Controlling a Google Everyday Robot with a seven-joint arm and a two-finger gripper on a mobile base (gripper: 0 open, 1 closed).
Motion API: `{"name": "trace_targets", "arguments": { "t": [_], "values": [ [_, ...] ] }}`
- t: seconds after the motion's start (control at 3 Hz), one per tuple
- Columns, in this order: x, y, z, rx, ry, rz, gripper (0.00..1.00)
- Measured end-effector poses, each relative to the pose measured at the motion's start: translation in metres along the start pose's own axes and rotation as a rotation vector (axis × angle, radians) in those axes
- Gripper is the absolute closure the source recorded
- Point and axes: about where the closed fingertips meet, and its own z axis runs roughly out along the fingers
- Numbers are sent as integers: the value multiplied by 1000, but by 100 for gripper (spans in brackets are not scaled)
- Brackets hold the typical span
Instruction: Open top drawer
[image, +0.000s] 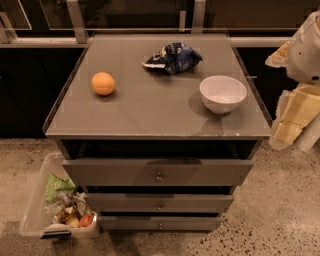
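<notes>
The top drawer (157, 171) is the widest grey front of three, just under the cabinet top, with a small round metal knob (159, 176) at its centre. A dark gap shows above it. Two slimmer grey drawer fronts (159, 203) sit below it, each with a like knob. My gripper (292, 122) hangs at the right edge of the view, beside the cabinet's right front corner. It is well above the tabletop, well to the right of the knob, and touches nothing.
On the grey cabinet top (150, 110) lie an orange (103, 83), a blue chip bag (172, 57) and a white bowl (223, 93). A clear plastic bin (35, 215) with snacks and fruit stands on the speckled floor at the lower left.
</notes>
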Motion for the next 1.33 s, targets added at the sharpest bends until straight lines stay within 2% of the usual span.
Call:
{"name": "trace_targets", "arguments": {
  "t": [0.33,0.67,1.0,1.33],
  "values": [
    [0,0,0,0,0,0,0],
    [3,9,1,10,-35,25,0],
    [2,42,10,27,-134,76,0],
    [11,76,49,13,-256,152,0]
  ]
}}
